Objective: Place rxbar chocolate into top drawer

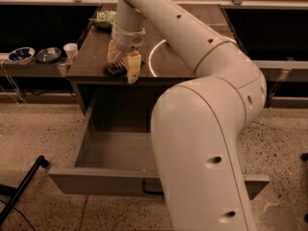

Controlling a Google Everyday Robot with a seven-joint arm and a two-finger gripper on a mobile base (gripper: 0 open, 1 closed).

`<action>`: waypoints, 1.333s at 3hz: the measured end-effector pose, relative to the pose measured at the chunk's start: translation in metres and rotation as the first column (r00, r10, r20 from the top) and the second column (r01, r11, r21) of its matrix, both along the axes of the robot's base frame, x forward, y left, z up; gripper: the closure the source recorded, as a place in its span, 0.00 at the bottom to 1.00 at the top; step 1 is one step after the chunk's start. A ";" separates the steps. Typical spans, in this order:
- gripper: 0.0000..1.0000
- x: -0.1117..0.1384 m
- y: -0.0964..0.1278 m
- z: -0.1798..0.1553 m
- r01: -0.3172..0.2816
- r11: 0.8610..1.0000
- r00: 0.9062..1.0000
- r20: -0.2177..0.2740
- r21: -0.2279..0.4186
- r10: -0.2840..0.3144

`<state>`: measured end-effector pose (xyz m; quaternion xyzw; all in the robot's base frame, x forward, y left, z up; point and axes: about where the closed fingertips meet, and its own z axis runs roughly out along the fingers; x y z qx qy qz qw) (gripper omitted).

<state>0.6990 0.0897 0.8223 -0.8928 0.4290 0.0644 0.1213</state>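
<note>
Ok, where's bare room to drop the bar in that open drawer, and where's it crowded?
The top drawer floor is bare between its left wall and the arm, which hides the right side. Crowded: the front-left edge of the counter, where the open gripper hangs over the rxbar chocolate.
</note>
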 end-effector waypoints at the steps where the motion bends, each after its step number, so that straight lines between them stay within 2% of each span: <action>1: 0.30 0.004 -0.012 0.007 0.027 1.000 1.000 0.013 0.003 -0.027; 3: 0.29 0.026 -0.022 0.028 0.061 0.997 0.996 0.070 -0.038 -0.058; 4: 0.32 0.036 -0.016 0.018 0.064 0.996 0.996 0.071 -0.056 -0.060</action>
